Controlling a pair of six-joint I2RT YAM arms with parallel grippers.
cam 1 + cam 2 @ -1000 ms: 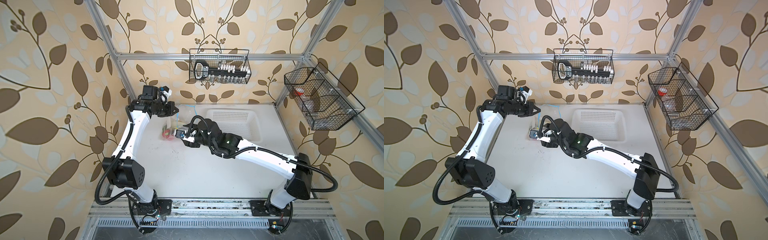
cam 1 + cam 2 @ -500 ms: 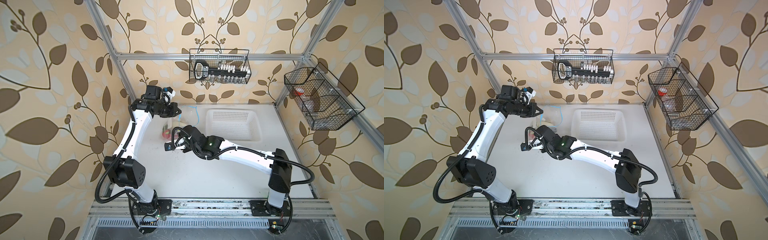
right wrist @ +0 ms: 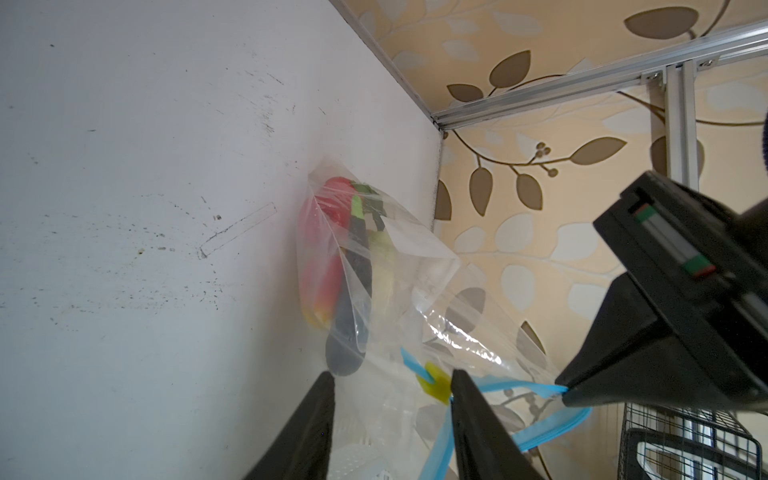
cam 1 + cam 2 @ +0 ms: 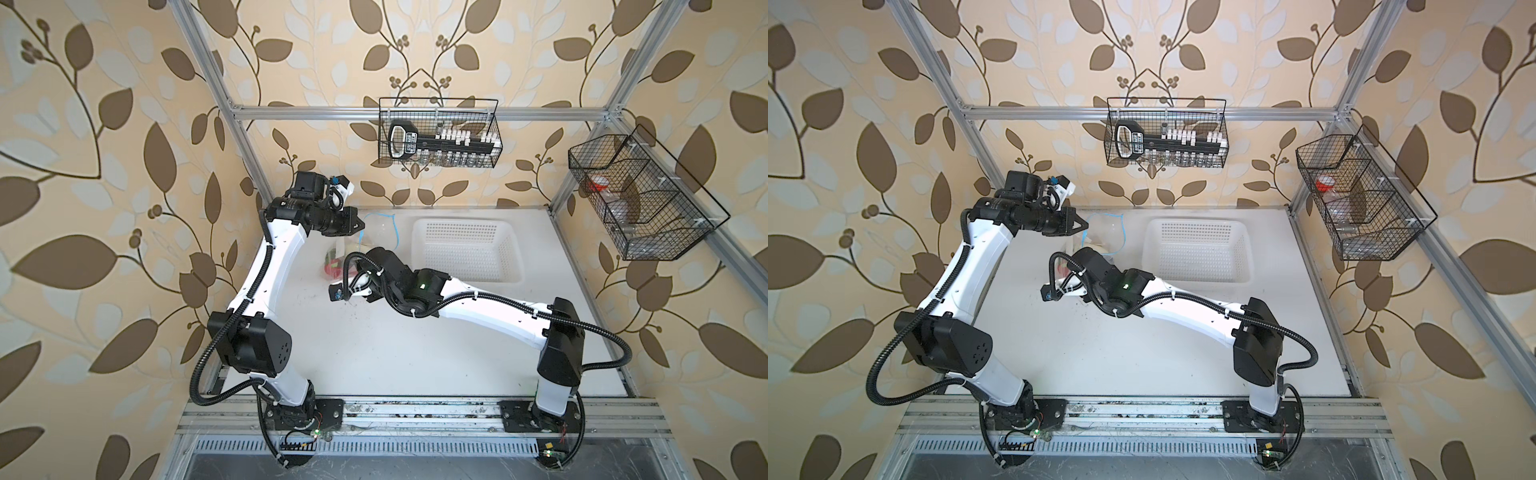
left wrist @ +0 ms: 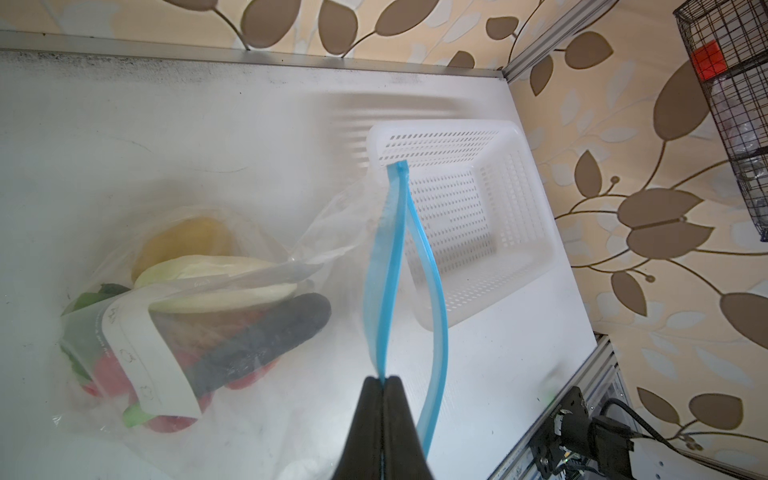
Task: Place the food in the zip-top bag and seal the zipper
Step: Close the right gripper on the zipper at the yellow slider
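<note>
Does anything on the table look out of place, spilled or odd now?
Nothing spilled: the food sits inside the bag. Only the zipper gapes, its two blue strips bowed apart, and the left hand pinches just one strip.

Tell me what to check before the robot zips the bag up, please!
1. The food inside the zip-top bag: ok; none in the basket.
2. The left end effector pinching the zipper: ok, shut on it.
3. The right end effector open: ok.
4. The yellow tab between its jaws: cannot tell; it sits beside one finger.
5. The zipper sealed: not ok; its sides gape apart.
</note>
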